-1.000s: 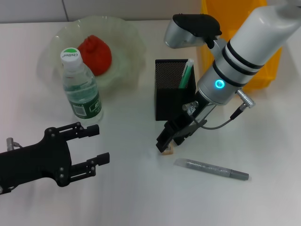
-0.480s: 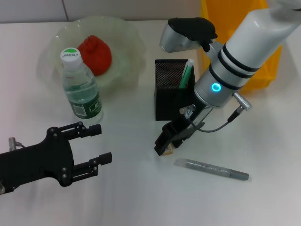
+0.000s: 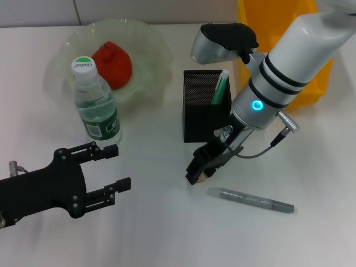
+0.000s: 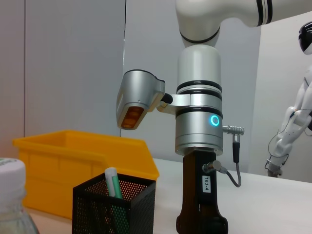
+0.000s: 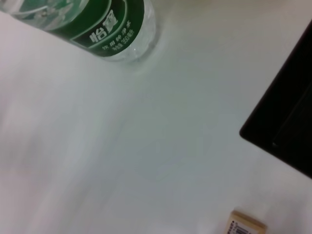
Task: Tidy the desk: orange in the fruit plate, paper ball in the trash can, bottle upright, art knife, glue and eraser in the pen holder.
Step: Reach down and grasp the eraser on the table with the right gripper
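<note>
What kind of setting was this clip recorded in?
Probably a robotics lab staged as a desk: a white table holding a mesh pen holder and a yellow bin, with a white humanoid robot standing in the background.

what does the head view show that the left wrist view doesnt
Only the head view shows the left gripper, open and idle over the table, the plate with its red fruit, the grey knife, and the right gripper down by the eraser.

Only the left wrist view shows a white humanoid in the background.

Both show the bottle, the pen holder with a green stick inside, the yellow bin and the right arm.
</note>
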Tool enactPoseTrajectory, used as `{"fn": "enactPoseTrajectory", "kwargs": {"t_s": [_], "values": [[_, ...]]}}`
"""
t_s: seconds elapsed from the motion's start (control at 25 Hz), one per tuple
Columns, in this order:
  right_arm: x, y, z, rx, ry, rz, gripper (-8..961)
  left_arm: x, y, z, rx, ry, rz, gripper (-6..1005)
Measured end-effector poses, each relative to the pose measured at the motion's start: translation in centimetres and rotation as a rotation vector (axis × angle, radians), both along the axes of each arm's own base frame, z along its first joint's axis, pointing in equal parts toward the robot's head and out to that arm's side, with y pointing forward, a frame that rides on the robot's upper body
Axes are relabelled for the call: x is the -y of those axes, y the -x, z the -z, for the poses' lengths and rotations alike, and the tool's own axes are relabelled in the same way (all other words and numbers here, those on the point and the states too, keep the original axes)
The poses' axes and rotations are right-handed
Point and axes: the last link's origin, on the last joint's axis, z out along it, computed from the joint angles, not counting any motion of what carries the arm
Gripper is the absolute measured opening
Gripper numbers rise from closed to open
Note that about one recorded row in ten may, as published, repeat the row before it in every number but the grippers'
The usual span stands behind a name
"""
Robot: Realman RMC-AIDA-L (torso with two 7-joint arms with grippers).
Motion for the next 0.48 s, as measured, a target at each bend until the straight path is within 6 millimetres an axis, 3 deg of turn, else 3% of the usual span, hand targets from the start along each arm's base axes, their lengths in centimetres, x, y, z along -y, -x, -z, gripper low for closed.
{"fn": "enactPoseTrajectory", "kwargs": {"t_s": [0.48], "values": [[0.02,-0.06,0.0,0.0,0.001,0.0,453,-0.01,-0.1,0.2,0.003,0.0,-0.002,662]]}}
